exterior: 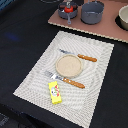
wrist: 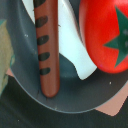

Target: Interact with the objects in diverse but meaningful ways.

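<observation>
A yellow packet (exterior: 55,92) with red print lies on the placemat (exterior: 95,75), near its front edge. My gripper (exterior: 67,6) hangs over a small grey pot (exterior: 67,13) on the board at the back, and its fingers are outside the exterior view. The wrist view looks straight down into this grey pot (wrist: 25,75) from close range. Inside lie a dark brown stick (wrist: 47,50) with grill marks, a white oblong piece (wrist: 75,45) and a red tomato-like ball (wrist: 105,35) with a green stem. One fingertip shows at the left edge in that view.
A round tan plate (exterior: 68,64) sits mid-placemat between a wooden-handled knife (exterior: 82,57) and fork (exterior: 70,81). On the tan board (exterior: 100,27) stand a larger grey pot (exterior: 92,12) and a pale bowl (exterior: 123,17) at the exterior view's right. Black cloth covers the table.
</observation>
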You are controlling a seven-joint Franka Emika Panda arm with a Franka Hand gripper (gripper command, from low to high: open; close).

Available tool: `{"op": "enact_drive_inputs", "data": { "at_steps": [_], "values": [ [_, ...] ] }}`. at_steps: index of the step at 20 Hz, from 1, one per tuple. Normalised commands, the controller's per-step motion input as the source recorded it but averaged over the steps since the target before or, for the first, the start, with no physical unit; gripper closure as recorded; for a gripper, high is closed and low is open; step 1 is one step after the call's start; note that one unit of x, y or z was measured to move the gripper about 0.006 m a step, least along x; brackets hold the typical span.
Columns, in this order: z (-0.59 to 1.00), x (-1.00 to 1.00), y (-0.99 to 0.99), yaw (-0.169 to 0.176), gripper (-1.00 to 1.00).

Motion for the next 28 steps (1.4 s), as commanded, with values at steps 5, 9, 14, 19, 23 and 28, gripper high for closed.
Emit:
{"op": "enact_drive_inputs", "data": {
  "at_steps": [5,9,14,19,23,28],
  "values": [
    [0.54,0.37,-0.78,-0.065,-1.0],
    [0.41,0.47,-0.79,-0.045,-1.0],
    [0.31,0.53,-0.79,-0.041,-1.0],
    [0.27,0.62,-0.77,-0.036,-1.0],
    [0.24,0.62,-0.75,-0.045,-1.0],
    [0.1,0.52,-0.74,-0.056,-1.0]
  ]
}}
